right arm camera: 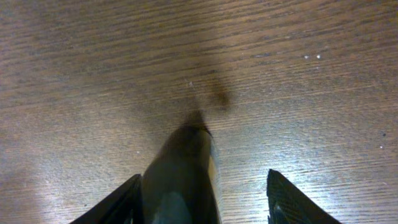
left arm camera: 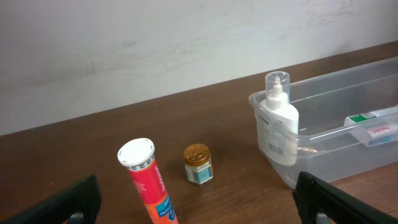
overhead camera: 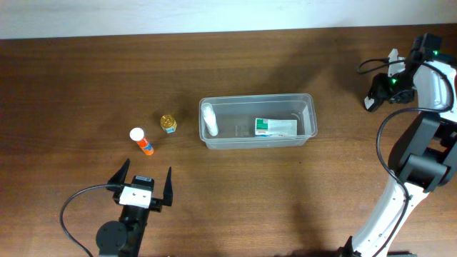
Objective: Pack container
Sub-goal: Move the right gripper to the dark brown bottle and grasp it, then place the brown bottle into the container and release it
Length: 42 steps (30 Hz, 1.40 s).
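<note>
Clear rimmed tub (overhead camera: 257, 143), bottle (overhead camera: 209, 119) and box (overhead camera: 275, 128) inside
Left gripper (overhead camera: 148, 171) agape; right gripper (right arm camera: 205, 186) part open.

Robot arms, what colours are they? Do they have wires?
The left arm is black, with a white block and two pointy black fingers. A black wire loops out from it. The right arm is bigger and made of white and black parts. It has its own black cable and little green lights near the top.
</note>
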Each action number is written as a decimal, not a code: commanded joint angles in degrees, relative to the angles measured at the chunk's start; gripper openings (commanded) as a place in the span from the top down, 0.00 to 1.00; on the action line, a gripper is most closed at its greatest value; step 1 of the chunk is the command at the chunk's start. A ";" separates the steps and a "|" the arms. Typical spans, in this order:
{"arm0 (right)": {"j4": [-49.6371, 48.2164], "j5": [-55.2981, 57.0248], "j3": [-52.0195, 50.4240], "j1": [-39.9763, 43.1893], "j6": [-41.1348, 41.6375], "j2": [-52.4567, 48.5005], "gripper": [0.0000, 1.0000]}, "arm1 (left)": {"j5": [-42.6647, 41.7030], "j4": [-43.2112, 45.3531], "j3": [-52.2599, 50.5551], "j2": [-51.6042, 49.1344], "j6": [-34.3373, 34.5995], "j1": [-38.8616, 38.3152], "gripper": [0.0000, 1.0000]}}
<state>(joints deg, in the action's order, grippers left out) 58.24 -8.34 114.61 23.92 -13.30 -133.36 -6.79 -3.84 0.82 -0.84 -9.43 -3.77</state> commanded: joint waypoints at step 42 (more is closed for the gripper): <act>39.12 -10.95 41.59 -5.66 6.10 2.71 0.71 | 0.44 -0.11 -0.31 0.17 -0.52 0.20 0.01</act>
<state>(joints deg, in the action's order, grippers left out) 95.94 -16.16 150.17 21.54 -8.71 -132.92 -6.79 -3.84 0.82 -0.84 -9.43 -3.77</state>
